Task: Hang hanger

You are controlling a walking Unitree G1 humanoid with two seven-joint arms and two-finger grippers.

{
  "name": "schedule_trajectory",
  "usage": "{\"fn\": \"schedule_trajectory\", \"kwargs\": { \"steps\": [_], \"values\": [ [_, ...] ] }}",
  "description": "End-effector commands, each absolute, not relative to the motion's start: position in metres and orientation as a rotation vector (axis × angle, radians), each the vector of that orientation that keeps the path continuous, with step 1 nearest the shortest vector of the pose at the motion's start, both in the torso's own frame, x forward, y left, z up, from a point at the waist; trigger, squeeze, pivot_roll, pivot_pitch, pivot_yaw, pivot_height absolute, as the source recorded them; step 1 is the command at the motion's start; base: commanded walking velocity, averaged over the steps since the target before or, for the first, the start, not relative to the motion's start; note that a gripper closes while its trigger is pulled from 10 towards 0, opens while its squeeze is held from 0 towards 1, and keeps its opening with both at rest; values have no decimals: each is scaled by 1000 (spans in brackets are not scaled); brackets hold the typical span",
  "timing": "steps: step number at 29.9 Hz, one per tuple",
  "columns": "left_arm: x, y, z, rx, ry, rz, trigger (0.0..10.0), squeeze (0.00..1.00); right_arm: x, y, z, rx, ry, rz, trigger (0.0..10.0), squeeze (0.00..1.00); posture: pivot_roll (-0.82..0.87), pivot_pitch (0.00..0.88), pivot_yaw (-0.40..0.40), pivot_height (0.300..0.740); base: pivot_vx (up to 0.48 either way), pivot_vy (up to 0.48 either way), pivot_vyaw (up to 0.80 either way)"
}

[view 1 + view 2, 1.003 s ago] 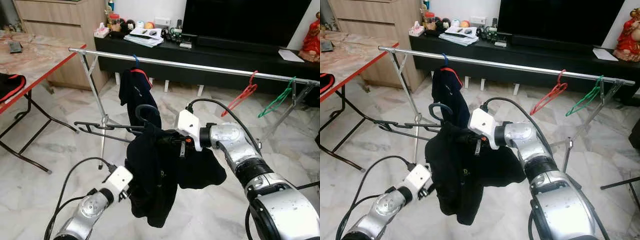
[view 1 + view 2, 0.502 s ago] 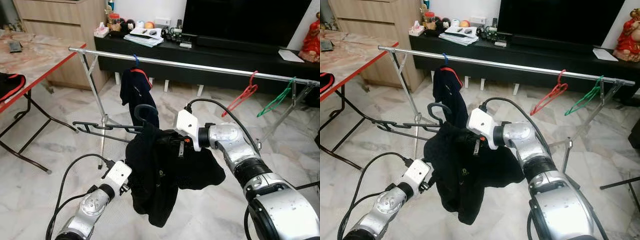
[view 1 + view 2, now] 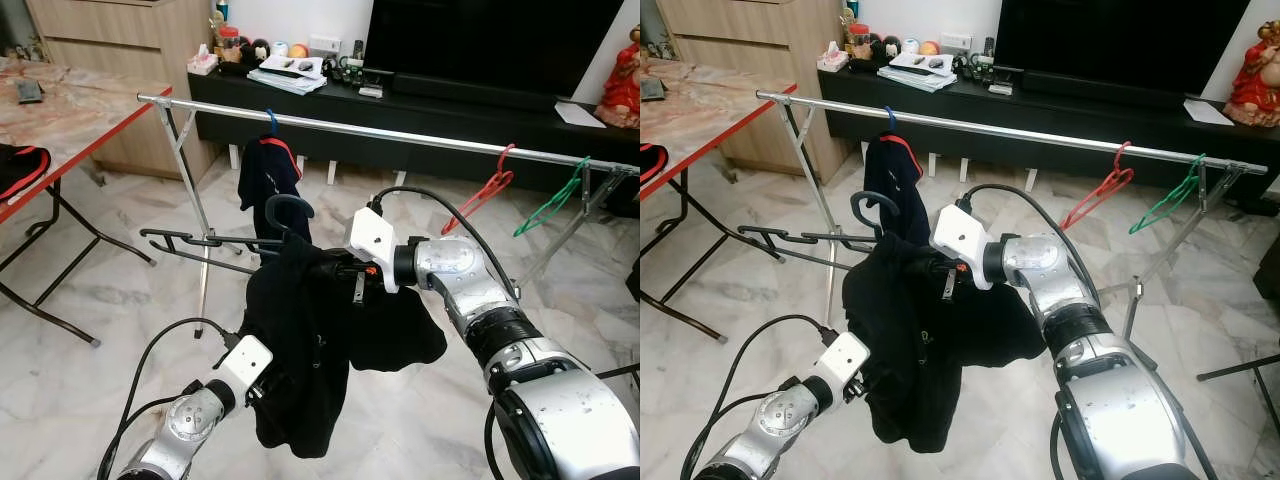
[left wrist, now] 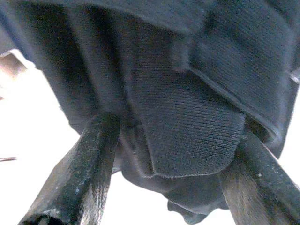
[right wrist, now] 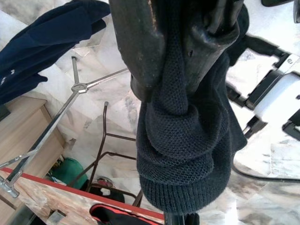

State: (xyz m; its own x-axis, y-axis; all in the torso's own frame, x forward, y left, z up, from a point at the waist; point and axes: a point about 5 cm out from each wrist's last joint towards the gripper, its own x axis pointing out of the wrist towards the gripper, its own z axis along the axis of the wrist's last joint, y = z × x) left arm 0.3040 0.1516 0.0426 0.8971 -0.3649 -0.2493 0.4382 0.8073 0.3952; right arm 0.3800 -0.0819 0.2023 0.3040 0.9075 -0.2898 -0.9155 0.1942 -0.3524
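Hanger [image 3: 285,215] draped with a black garment [image 3: 310,350] sits clamped in the right gripper [image 3: 345,275] jaws, below the rail [image 3: 400,133]. Left gripper [image 4: 173,154] jaws spread wide around the garment's hem.

Rail [image 3: 400,133]: bare stretch betw dark shirt [image 3: 268,175] and red hanger [image 3: 485,190], open from the front. Green hanger [image 3: 553,203] just beyond red, near rail's rt end. Counter [image 3: 60,120] and rack leg [image 3: 195,200] block far left. Black garment [image 3: 300,350] hangs betw both arms, below rail.
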Motion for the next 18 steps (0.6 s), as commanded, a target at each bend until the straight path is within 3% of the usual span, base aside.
{"fn": "schedule_trajectory", "kwargs": {
  "steps": [1,3,5,6,18],
  "values": [
    [307,154,45,468,153,-402,3255,0,383,-82,216,-499,-33,1267,0,0,59,36,-94,740,0,0,0],
    [308,156,46,471,143,-383,3098,0,383,-82,216,-499,-32,1269,0,0,59,36,-94,740,0,0,0],
    [310,161,50,455,120,-338,1922,0,382,-83,215,-499,-30,1272,0,0,59,36,-94,740,0,0,0],
    [311,164,52,453,106,-306,0,0,382,-83,214,-498,-27,1277,0,0,58,39,-96,740,0,0,0],
    [309,158,49,441,101,-328,0,0,381,-85,210,-495,-11,1274,0,0,57,44,-93,740,0,0,0]
  ]
}}
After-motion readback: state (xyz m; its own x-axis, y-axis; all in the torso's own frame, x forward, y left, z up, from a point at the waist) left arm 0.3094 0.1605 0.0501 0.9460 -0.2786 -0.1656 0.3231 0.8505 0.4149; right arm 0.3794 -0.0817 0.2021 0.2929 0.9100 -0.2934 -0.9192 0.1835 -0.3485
